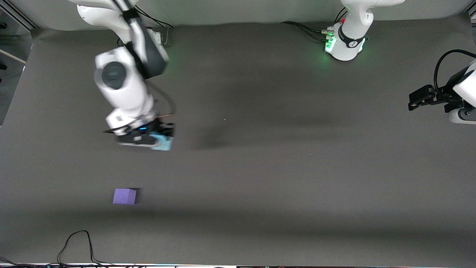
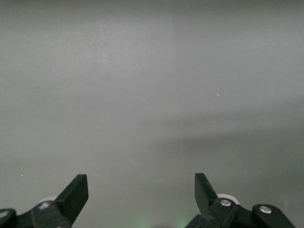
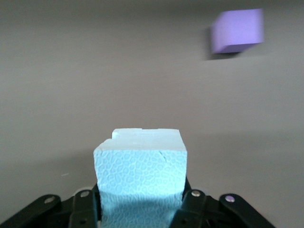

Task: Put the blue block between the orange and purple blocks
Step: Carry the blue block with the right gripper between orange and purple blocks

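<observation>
While right gripper (image 1: 148, 139) clamps blue block (image 3: 140, 164), purple block (image 1: 124, 196) sits on dark grey table (image 1: 282, 167).

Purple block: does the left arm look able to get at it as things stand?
Probably not easily. The left gripper waits open at its own end, while the purple block lies toward the right arm's end, near the right gripper holding the blue block.

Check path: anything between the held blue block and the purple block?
Nothing visible. The right claw holds the blue block above bare mat; the purple block sits nearer the front camera. No orange block shows. The left claw waits open.
</observation>
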### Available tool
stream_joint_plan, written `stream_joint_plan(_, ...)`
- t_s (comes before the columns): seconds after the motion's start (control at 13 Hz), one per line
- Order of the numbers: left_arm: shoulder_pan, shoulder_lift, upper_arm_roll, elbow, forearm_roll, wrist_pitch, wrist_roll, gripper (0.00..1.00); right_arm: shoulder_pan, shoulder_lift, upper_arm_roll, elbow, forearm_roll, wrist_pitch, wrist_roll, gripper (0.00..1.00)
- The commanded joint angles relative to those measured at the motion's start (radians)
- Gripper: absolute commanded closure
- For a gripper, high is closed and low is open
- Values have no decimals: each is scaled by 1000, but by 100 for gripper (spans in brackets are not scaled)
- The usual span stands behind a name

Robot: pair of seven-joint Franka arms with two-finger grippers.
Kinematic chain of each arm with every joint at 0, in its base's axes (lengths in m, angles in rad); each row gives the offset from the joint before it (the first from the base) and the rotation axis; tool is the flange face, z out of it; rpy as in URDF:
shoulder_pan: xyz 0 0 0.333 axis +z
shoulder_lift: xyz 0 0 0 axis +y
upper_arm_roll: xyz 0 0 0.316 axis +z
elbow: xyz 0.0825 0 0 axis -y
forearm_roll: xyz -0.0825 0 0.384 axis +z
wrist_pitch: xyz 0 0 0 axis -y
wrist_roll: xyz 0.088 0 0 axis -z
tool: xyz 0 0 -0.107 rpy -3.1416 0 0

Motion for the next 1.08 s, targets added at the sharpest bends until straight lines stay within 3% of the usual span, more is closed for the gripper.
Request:
stream_joint_plan(0.0, -17, -27, 11, -26, 0, 19, 10, 0, 16, -26, -86, -184, 19, 158, -110, 93)
stream_joint_plan(0.15, -20, -27, 12, -26, -2, 19, 10, 0, 13, -3, -137, -254, 52, 260, -196, 93)
stream_joint_plan(0.38, -39, -25, 22, -26, 0, 19, 10, 0, -1, 113, -183, -288, 134, 390, -346, 92)
stream_joint_plan(0.69, -31, -27, 22, -28, 0, 13, 10, 0, -15, 239, -189, -294, 292, 502, -489, 88)
stream_joint_plan(0.85, -31, -27, 20, -26, 0, 15, 10, 0, -15, 288, -189, -294, 304, 553, -512, 88)
stream_joint_plan(0.92, -31, -27, 20, -26, 0, 15, 10, 0, -15, 298, -189, -294, 304, 562, -523, 84)
stream_joint_plan(1.0, -33, -25, 20, -26, -2, 18, 10, 0, -13, 298, -189, -294, 304, 561, -525, 59)
